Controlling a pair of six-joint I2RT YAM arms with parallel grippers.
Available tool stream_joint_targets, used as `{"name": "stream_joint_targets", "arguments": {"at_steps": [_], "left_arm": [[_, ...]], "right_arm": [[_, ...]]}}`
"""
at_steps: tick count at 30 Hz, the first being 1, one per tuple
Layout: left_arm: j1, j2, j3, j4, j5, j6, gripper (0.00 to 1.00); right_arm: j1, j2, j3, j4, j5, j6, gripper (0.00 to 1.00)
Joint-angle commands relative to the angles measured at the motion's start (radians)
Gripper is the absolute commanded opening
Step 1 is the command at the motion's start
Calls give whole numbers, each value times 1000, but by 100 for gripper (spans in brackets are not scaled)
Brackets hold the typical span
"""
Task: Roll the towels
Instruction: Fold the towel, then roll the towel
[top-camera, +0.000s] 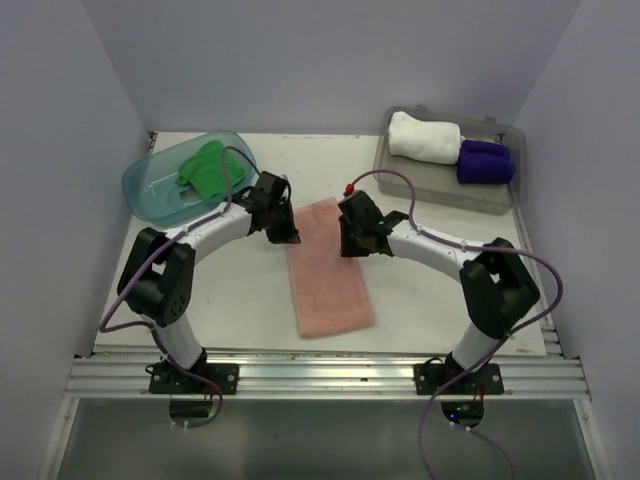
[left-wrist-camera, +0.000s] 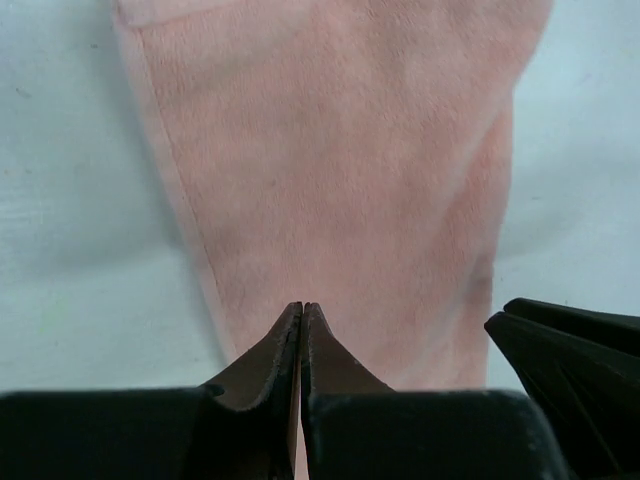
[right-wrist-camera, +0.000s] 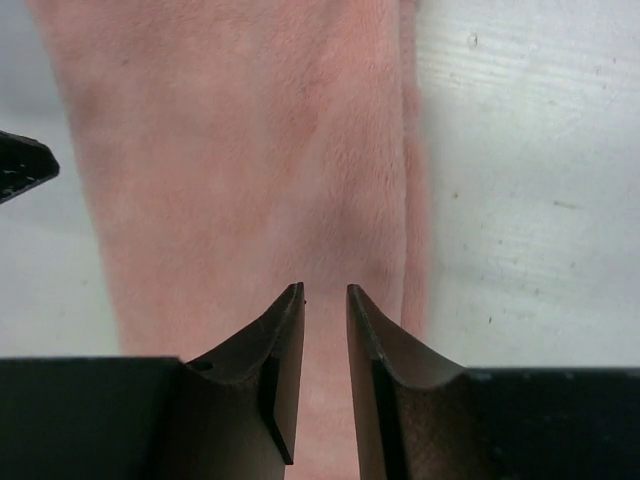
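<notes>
Left jaws closed, right ajar, over pink towel (top-camera: 328, 278)

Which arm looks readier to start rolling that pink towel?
Probably right. The right end effector sits over the middle of the pink towel with jaws slightly apart, ready to pinch. The left end effector is there too, but shut, so it would likely need to open first.

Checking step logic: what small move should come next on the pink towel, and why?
Probably close the right gripper on the far end of the pink towel: it lies flat, unrolled, the left gripper is shut short of that end, and the right jaws stand slightly apart.
</notes>
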Motion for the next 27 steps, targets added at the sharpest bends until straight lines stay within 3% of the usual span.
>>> {"name": "stream_joint_targets", "arguments": {"at_steps": [1,6,12,20,27], "left_arm": [[-5,100,97,-9,-36,53,4],[5,217,234,-106,-82,63,4],[36,269,332,-118,-82,76,5],[85,376,461,-146,-87,74,5],[113,505,560,-152,-60,97,5]], "right_arm": [[-30,116,42,5,-34,-51,24],[-39,143,96,-44,3,-68,17],[-43,104,214,-18,71,-120,27],[-104,420,534,-63,63,-106,25],[-138,612,655,-72,55,-29,22]]}}
